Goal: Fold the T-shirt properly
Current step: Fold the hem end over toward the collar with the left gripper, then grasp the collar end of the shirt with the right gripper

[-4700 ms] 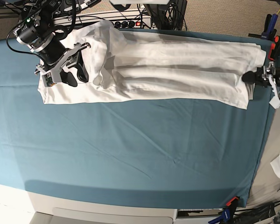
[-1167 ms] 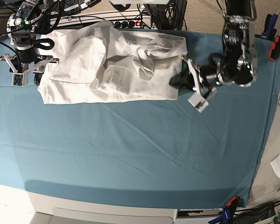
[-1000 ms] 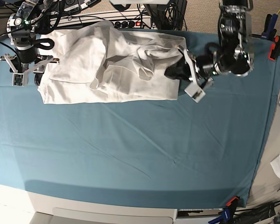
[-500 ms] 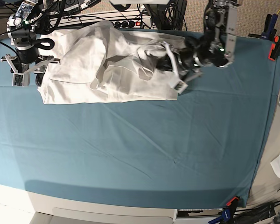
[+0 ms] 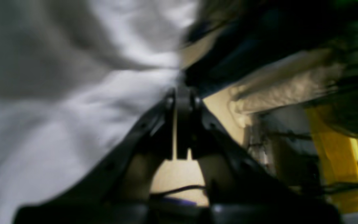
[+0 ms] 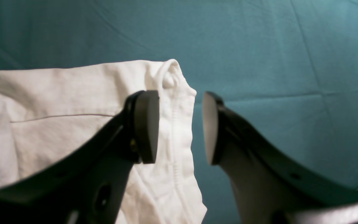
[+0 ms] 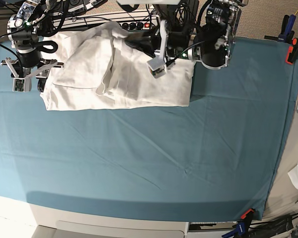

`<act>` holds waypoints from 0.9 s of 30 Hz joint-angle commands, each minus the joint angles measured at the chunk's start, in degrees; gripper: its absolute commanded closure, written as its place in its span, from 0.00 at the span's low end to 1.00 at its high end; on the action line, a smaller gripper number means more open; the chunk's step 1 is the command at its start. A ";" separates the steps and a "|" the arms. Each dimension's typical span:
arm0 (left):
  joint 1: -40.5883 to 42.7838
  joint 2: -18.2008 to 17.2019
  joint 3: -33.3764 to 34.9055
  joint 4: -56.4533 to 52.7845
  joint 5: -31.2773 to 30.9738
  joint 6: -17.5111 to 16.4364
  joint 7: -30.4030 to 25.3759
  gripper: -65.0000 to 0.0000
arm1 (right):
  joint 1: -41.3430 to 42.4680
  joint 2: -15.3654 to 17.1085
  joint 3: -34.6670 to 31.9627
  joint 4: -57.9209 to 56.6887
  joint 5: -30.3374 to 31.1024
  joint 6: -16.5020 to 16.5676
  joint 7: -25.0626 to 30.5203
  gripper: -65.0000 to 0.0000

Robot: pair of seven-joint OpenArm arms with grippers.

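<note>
Left wrist view: the left gripper (image 5: 182, 102), jaws pressed together, pinches a fold of the white T-shirt (image 5: 73, 102), which fills the blurred left half of the picture.

Right wrist view: the right gripper (image 6: 180, 126) stands with jaws apart and nothing between them, above a hemmed corner of the T-shirt (image 6: 73, 118) on the teal table cloth (image 6: 275, 56).

Base view: the T-shirt (image 7: 119, 82) lies bunched at the table's far edge, the left gripper (image 7: 139, 42) over its middle, the right gripper (image 7: 32, 82) at its end.
</note>
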 commanded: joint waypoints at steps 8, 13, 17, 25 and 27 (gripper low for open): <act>-0.90 0.26 -2.10 2.95 -4.20 -0.38 1.86 1.00 | 0.17 2.99 1.27 0.92 -1.84 -0.02 2.29 0.64; -0.87 -1.88 -8.04 8.44 -4.09 -0.38 2.12 0.88 | 1.18 8.55 9.44 -1.64 1.22 1.01 2.34 0.64; -0.85 -5.03 -13.35 10.60 -0.98 -0.38 -0.09 0.70 | 5.27 13.99 19.52 -14.82 12.92 5.01 0.00 0.57; -0.72 -9.53 -16.98 10.60 -0.70 -0.38 -0.33 0.70 | 10.47 25.75 24.61 -46.62 45.92 13.16 -18.29 0.47; -0.72 -9.68 -16.98 10.60 -0.70 -0.38 -0.35 0.70 | 10.49 27.39 23.41 -52.65 50.99 14.47 -20.50 0.46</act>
